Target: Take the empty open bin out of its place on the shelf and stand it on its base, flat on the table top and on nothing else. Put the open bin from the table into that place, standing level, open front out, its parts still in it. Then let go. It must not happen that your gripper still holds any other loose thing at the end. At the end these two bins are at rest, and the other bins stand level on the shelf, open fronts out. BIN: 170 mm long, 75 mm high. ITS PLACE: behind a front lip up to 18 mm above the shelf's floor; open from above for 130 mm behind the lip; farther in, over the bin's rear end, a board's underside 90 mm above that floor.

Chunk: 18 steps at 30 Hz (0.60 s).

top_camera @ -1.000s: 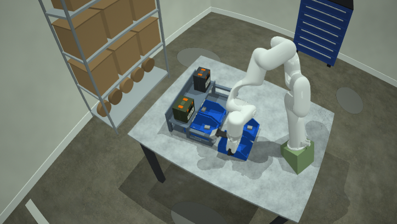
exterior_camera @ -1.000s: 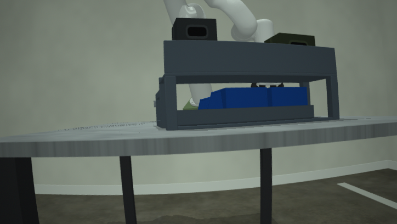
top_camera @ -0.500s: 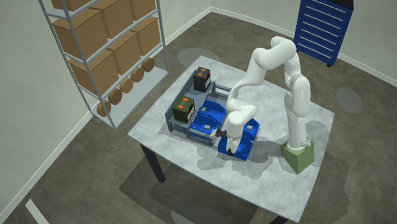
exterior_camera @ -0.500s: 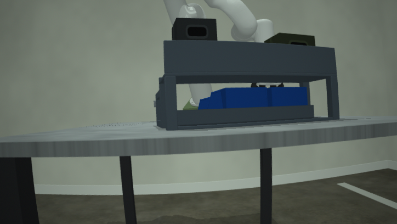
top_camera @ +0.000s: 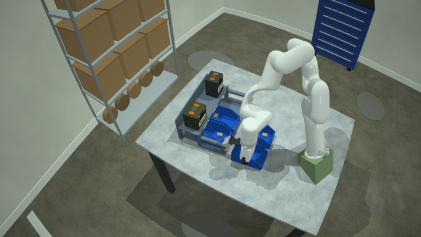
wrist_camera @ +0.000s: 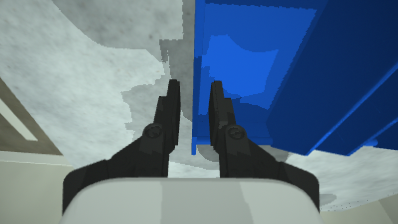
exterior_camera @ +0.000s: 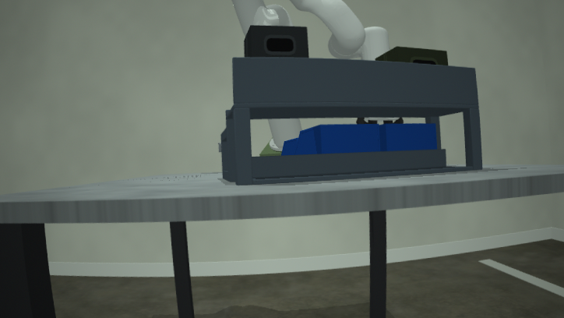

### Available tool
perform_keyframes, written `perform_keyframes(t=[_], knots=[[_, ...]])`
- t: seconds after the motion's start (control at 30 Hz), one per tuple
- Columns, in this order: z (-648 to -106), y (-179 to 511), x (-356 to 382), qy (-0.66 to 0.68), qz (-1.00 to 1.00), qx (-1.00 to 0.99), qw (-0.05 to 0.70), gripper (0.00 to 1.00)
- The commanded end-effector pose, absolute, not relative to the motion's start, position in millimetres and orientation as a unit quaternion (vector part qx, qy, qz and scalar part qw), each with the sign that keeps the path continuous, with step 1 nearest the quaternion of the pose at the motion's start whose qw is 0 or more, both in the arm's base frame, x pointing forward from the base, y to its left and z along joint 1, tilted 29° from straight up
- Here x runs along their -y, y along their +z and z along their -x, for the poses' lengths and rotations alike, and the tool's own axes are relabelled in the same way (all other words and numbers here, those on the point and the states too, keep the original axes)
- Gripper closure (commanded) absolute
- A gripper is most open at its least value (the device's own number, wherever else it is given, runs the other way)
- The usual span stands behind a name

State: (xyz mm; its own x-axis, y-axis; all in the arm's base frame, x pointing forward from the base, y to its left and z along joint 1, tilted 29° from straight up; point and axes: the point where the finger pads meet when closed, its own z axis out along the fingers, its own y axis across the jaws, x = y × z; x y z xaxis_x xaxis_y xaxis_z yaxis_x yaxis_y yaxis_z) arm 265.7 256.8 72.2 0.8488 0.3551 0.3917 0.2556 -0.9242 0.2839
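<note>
Jaws: the gripper (top_camera: 244, 161) (exterior_camera: 379, 121) (wrist_camera: 195, 94) stood partly open, a modest gap between its fingers, and had hold of nothing.
Wall between fingers: one upright wall of the empty bin (top_camera: 259, 157) (wrist_camera: 240, 70) ran through that gap in the wrist view, with space showing on both sides.
Empty bin: it was out of the shelf, on the table top, below the gripper; whether its base lay fully flat could not be told.
Loaded table bin: the other blue bin (top_camera: 269, 138) was on the table just beside the empty one, a grey part (top_camera: 264, 135) in it; the arm hid some of it.
Shelf bins: a near bin (top_camera: 210, 131) (exterior_camera: 410, 136) and a farther bin (top_camera: 231, 117) (exterior_camera: 349, 138) stood side by side on the shelf (top_camera: 213, 147) (exterior_camera: 354, 80), each with a grey part inside.
Shelf place: the space beside the farther bin held no bin.
Upper board: an olive case (top_camera: 191, 119) (exterior_camera: 422, 54) and a black case (top_camera: 210, 88) (exterior_camera: 256, 43) stood on it, well apart.
Arm: the white arm (top_camera: 319, 103) (exterior_camera: 345, 30) reached over from its green pedestal (top_camera: 324, 169) (exterior_camera: 269, 150) on the table (top_camera: 264, 200) (exterior_camera: 118, 209).
</note>
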Motion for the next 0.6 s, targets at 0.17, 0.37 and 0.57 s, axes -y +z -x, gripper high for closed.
perform_keyframes(t=[0.17,0.37,0.57], knots=[[-264,77,-259,0.225,-0.955,-0.16,0.11,0.74],[-262,80,-259,0.225,-0.955,-0.16,0.11,0.74],[-259,87,-260,0.225,-0.955,-0.16,0.11,0.74]])
